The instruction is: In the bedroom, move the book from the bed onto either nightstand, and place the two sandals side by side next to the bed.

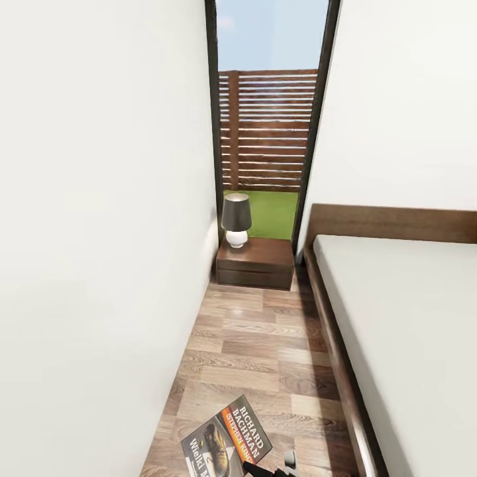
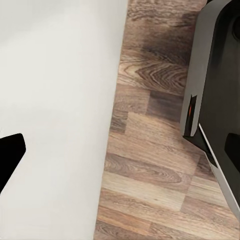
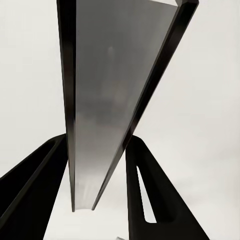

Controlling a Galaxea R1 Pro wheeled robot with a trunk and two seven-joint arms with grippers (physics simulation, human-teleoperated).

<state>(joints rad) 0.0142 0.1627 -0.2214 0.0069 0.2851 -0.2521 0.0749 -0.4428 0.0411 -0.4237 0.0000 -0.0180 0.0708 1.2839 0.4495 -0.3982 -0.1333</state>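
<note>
Gripping the book point(image 1: 226, 442) between my right gripper point(image 3: 100, 175) fingers, I am facing the nightstand point(image 1: 256, 263) beside the bed point(image 1: 404, 318) — book not yet placed, sandals remaining — my left fingers' state I cannot tell.

We look down a narrow strip of wood-plank floor point(image 1: 265, 358) between a white wall point(image 1: 99, 232) and the bed point(image 1: 404, 331). At its far end the nightstand point(image 1: 256, 263) carries a lamp point(image 1: 236, 220) below the window point(image 1: 268, 126). The book point(image 1: 225, 440) tilts above the floor's near edge, touching our right gripper point(image 1: 278, 469).
</note>
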